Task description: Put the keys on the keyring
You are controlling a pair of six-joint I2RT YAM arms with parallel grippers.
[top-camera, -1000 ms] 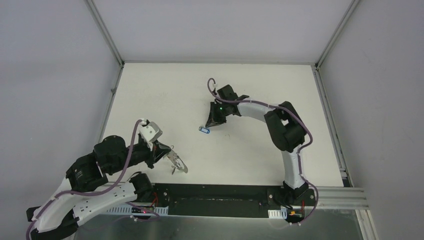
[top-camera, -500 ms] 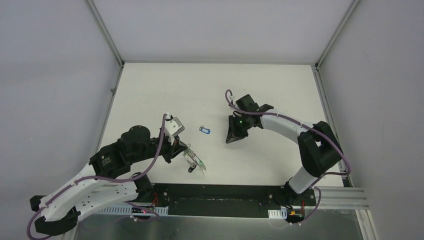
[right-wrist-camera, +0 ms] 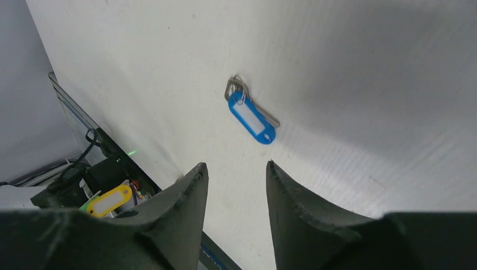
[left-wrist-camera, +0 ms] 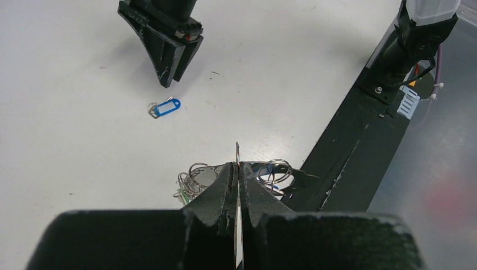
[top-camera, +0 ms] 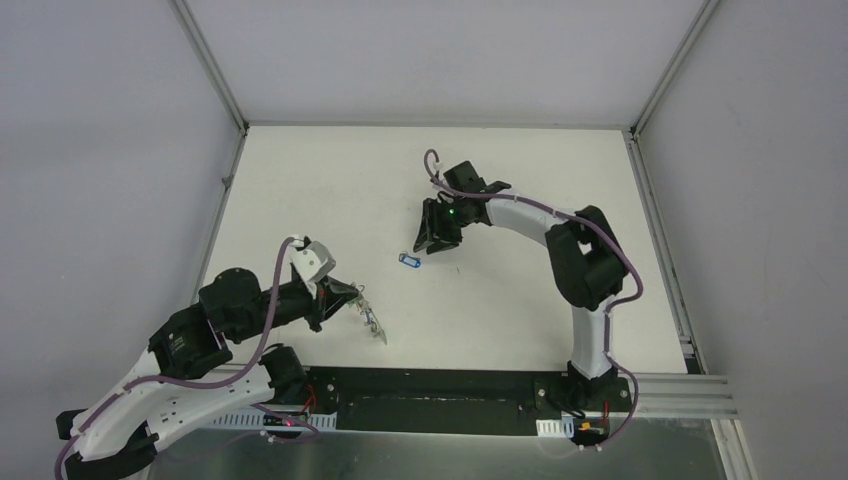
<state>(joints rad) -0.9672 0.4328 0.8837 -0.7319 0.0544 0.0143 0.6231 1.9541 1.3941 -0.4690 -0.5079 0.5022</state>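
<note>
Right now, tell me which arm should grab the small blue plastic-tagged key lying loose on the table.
Right. The right pincer hovers open beside the blue plastic-tagged key; the left pincer is farther off, shut on the thin grey metal keyring.

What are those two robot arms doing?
They are putting keys on a keyring. The left fingers are shut on the keyring, with small rings hanging from it. The right fingers are open, hovering just above a blue key lying on the table.
</note>
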